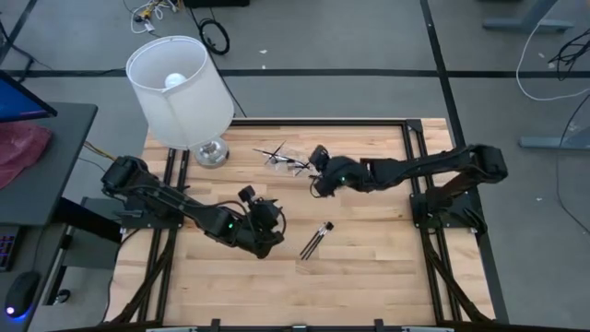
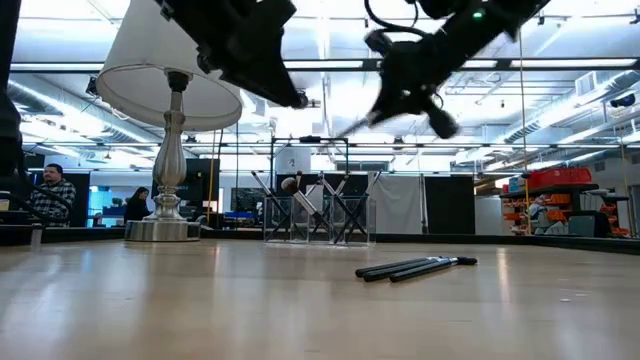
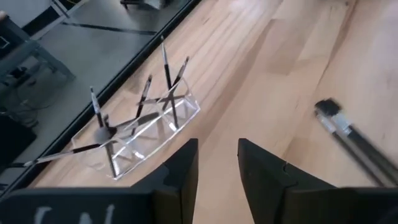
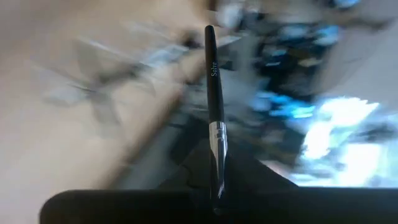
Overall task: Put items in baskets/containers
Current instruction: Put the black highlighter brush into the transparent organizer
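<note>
a brush (image 4: 214, 93) handle reads, perhaps, "sobre".

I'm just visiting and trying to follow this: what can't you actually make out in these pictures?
- Right wrist view: the clear container is a motion-blurred smear behind the brush held in the right gripper.
- High view: brushes in the container too small to count.
- Left wrist view: picture edge cuts off the loose brushes.

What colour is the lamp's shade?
White; the lamp shade shows best in the high view.
</note>
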Controlling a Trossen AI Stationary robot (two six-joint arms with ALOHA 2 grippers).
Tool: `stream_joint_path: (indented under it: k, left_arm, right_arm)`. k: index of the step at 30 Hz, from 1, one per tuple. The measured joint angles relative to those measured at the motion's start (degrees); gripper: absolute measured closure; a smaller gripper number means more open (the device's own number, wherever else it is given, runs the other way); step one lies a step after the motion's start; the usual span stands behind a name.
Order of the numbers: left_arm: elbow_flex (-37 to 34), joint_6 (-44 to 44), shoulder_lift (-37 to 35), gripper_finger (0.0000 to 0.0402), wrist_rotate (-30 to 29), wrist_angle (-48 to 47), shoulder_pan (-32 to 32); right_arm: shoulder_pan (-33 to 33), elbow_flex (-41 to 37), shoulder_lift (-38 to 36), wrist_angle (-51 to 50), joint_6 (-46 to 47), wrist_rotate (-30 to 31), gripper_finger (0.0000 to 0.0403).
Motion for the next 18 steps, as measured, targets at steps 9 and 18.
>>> stream_joint_path:
  k: [9,18]
  left_arm:
    - [-0.04,-0.40,0.00,0.0287,-0.04,-2.53,0.02]
    - [-0.04,-0.47,0.00,0.0287,-0.04,-3.40,0.07]
  right_arm:
    - [-7.75,0.06,6.32,8.95,-36.40,-2.13,0.0375]
    - [-9.64,0.07,13.48,15.33,-45.42,-4.34,0.0375]
